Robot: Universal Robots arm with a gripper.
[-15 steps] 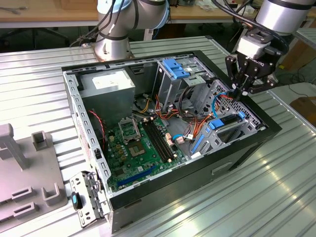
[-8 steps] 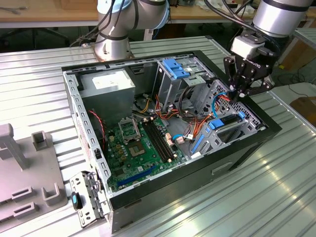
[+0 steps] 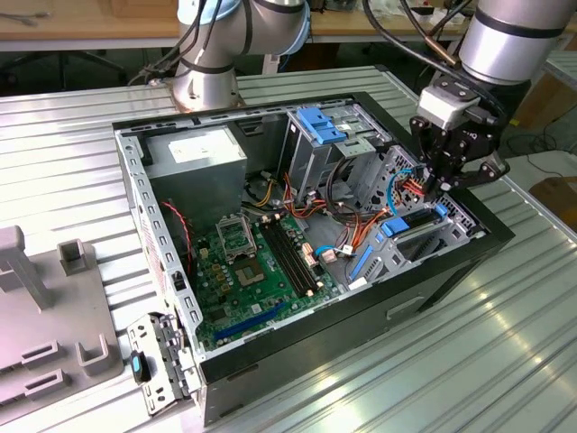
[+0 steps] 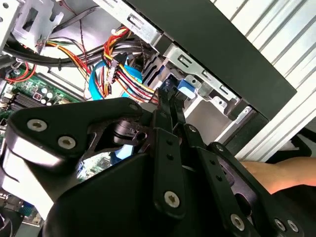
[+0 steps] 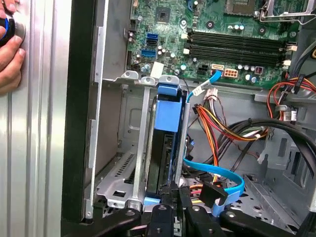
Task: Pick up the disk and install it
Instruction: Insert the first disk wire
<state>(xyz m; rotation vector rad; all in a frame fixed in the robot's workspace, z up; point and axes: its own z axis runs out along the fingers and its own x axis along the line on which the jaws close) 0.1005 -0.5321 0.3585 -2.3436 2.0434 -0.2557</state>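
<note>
While its two black fingers are nearly closed with a small gap between them, the gripper (image 3: 439,185) hangs low over the corner of the open computer case (image 3: 487,236) at the exterior view's right. In the second wrist view the nearly closed fingertips (image 4: 168,101) press at the blue end tab of the disk (image 4: 183,87), and in the first wrist view the gripper (image 5: 173,193) sits directly at the near end of the disk (image 5: 165,143), which stands on edge in a slot of the grey drive cage (image 5: 140,148), its blue carrier rail facing outward. Just beside the disk, a light blue data cable (image 5: 224,178) and a bundle of coloured power wires (image 5: 222,123) crowd the bay. Beyond them lies the green motherboard (image 3: 248,271), and a hand (image 5: 9,59) rests on the ribbed metal table (image 3: 72,162) outside the case wall.
</note>
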